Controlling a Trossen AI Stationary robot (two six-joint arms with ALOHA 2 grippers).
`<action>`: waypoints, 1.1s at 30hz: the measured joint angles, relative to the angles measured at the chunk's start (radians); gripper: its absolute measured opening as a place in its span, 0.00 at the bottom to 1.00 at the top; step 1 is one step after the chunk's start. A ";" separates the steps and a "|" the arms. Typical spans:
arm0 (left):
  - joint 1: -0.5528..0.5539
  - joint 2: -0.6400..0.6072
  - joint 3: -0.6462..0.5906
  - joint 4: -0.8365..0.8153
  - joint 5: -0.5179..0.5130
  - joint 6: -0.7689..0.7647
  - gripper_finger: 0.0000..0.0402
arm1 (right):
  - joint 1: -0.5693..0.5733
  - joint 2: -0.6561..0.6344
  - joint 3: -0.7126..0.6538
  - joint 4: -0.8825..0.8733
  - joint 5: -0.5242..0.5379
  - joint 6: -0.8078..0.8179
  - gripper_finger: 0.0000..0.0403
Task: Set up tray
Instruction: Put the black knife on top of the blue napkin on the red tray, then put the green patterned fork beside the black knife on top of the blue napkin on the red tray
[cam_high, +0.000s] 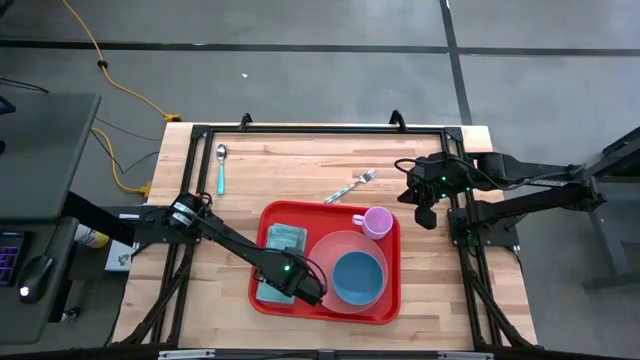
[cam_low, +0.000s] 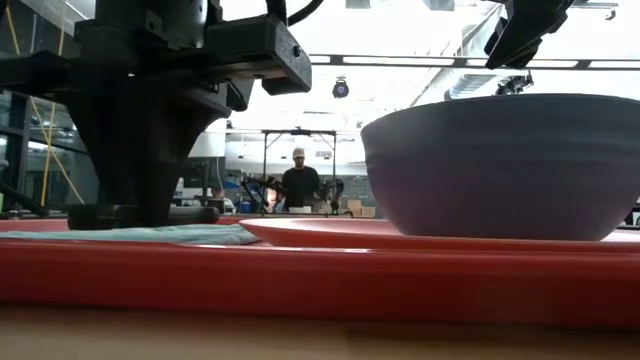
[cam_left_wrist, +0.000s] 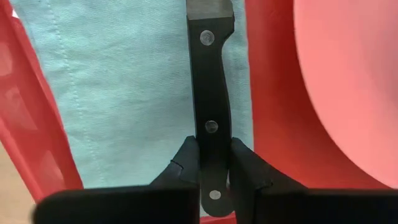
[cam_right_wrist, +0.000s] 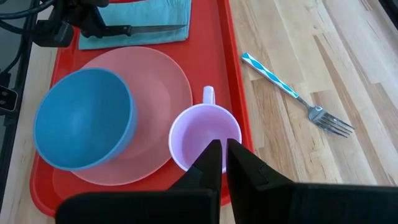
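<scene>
The red tray (cam_high: 256, 292) lies at the table's near middle. It carries a folded teal napkin (cam_high: 283, 240), a pink plate (cam_high: 325, 250) with a blue bowl (cam_high: 357, 278) on it, and a lilac mug (cam_high: 377, 222). A black-handled knife (cam_right_wrist: 143, 28) lies on the napkin along its plate-side edge, blade toward the far edge. My left gripper (cam_left_wrist: 214, 146) stands over the napkin's near end, shut on the knife. My right gripper (cam_right_wrist: 219, 149) hangs shut in the air to the right of the tray, above the mug's side. My left gripper pinches the knife's black handle (cam_left_wrist: 211, 163) between its two fingers, close to the butt end, between the last two rivets. The fingers come from above, pointing down, and lie across the handle. The knife stays flat along the napkin (cam_left_wrist: 124, 93).
A fork with a blue patterned handle (cam_high: 352, 186) lies on the bare wood just beyond the tray's far edge. A spoon with a teal handle (cam_high: 221, 168) lies at the far left. Open wood remains left and right of the tray. A person (cam_low: 300, 182) stands far off in the room.
</scene>
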 joint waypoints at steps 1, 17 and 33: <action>0.000 0.000 0.000 0.000 0.000 0.000 0.22 | 0.000 0.000 0.000 0.000 0.000 0.000 0.00; 0.000 0.000 0.000 0.009 -0.009 0.016 0.35 | 0.000 0.000 0.000 0.000 -0.001 -0.001 0.00; 0.015 -0.040 0.177 -0.315 -0.293 0.156 0.29 | 0.000 0.000 0.000 -0.002 -0.002 -0.009 0.00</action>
